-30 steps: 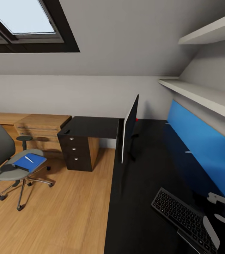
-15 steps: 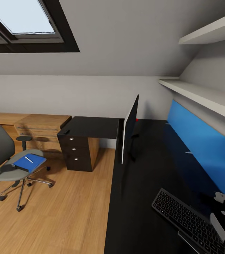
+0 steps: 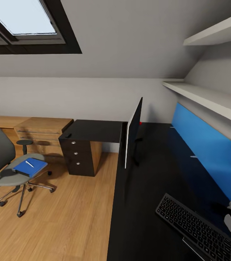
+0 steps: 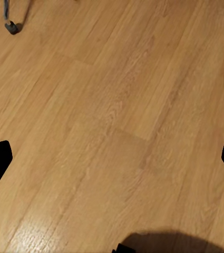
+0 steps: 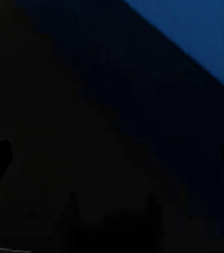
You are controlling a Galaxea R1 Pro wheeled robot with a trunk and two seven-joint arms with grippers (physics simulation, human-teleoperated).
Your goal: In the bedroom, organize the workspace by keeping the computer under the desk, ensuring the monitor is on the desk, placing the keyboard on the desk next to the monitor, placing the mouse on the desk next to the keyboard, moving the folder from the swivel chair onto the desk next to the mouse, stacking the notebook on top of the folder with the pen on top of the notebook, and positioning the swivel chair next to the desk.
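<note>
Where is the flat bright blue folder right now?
In the head view, the flat bright blue folder lies on the grey swivel chair's seat at left, away from the black desk.

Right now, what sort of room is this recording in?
Most likely a home office or study corner in an attic room. A skylight sits in a sloped ceiling, a black desk carries a monitor and keyboard, and a swivel chair stands on the wooden floor.
</note>
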